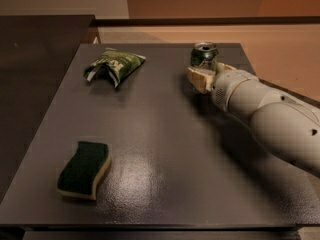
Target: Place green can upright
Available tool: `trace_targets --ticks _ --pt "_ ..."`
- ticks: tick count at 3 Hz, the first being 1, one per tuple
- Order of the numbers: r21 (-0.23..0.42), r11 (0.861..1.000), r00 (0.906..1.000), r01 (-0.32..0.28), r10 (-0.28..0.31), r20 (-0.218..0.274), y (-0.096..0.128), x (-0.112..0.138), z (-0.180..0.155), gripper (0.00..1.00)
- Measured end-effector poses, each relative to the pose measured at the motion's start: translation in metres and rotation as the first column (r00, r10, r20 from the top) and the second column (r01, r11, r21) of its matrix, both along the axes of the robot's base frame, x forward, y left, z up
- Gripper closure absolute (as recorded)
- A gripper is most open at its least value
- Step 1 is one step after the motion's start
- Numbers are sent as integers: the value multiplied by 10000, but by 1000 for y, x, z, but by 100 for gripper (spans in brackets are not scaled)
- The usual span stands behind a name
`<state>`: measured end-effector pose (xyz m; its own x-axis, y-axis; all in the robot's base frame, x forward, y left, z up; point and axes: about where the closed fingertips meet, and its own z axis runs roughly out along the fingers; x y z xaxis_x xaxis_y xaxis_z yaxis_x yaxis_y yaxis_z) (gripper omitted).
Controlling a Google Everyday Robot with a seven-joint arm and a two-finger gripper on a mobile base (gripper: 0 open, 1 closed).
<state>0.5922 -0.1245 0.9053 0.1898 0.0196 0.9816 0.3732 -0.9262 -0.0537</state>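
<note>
Camera view puts the green can on end near the far right corner of the worktop, long axis vertical, tab end up. Our gripper sits with its fingers on both sides of the can, so the can is between them, toward the far edge. We honestly can't tell if it's holding the can or not.

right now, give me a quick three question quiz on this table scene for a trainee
1. True or false: the green can stands upright.
2. Multiple choice: the gripper is closest to A) the sponge, B) the green can, C) the snack bag.
3. Short answer: which item lies nearest the camera?

Key: 1 true. 2 B; the gripper is around the can at the far right of the table. 3 the sponge.
</note>
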Motion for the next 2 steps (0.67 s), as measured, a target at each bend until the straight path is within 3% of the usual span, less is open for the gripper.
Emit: trace_targets --ticks 1,2 --pt "30 9998 9996 206 -206 217 -2 0 -6 100" --pt "-2 9989 9977 474 -473 491 -6 0 -14 82"
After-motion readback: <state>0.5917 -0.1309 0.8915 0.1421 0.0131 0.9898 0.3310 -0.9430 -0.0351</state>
